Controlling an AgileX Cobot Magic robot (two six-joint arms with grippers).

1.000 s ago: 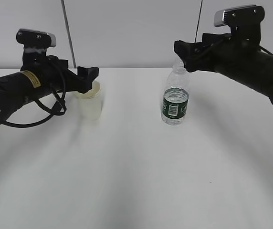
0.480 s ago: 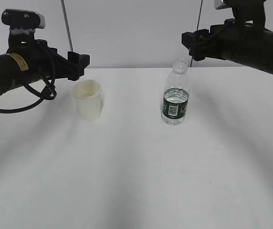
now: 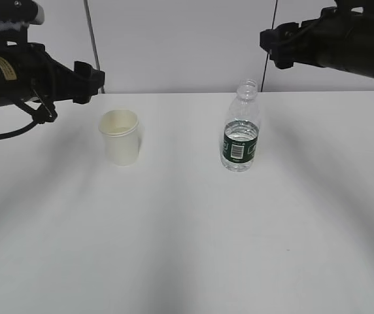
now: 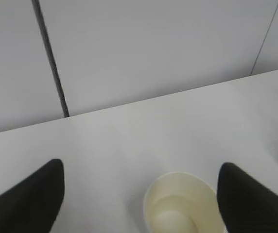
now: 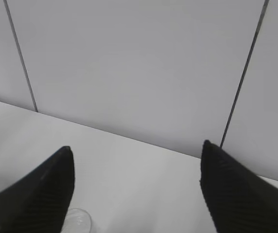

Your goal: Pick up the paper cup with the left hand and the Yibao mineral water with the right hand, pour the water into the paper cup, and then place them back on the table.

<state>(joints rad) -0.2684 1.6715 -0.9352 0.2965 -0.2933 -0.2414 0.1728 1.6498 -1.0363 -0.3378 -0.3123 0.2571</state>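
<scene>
Both end effectors, left (image 3: 85, 80) and right (image 3: 275, 46), hang spread above cup (image 3: 119, 136) and bottle (image 3: 240, 129).

An off-white paper cup (image 3: 119, 137) stands upright on the white table (image 3: 187, 248), its cream inside open to view. Well apart to its right stands a taller clear ribbed water bottle (image 3: 240, 127) with a dark green label, uncapped, upright and partly filled.
</scene>
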